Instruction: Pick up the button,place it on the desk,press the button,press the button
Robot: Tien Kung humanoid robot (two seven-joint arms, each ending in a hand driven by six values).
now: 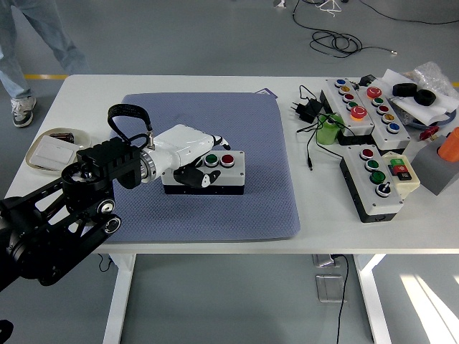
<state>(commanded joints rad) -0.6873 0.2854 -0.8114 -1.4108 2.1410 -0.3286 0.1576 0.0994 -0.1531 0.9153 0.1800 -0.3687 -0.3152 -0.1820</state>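
A white-topped button box (233,172) with a green button (212,159) and a red button (228,159) lies on the blue mat (215,115). My left hand (197,168), white-shelled on a black arm, reaches in from the left and lies over the box's left end, hiding what is there. Its fingers (192,176) are curled down over the box's top and front and hold nothing. I cannot tell whether they touch a button. The box rests flat on the mat. My right hand is out of sight.
Three more large button boxes (358,106) (373,183) lie at the right with a green roll (328,131), a black adapter (308,109) and cables. A small tray (50,149) sits at the left edge. A person's legs (18,57) show at the far left.
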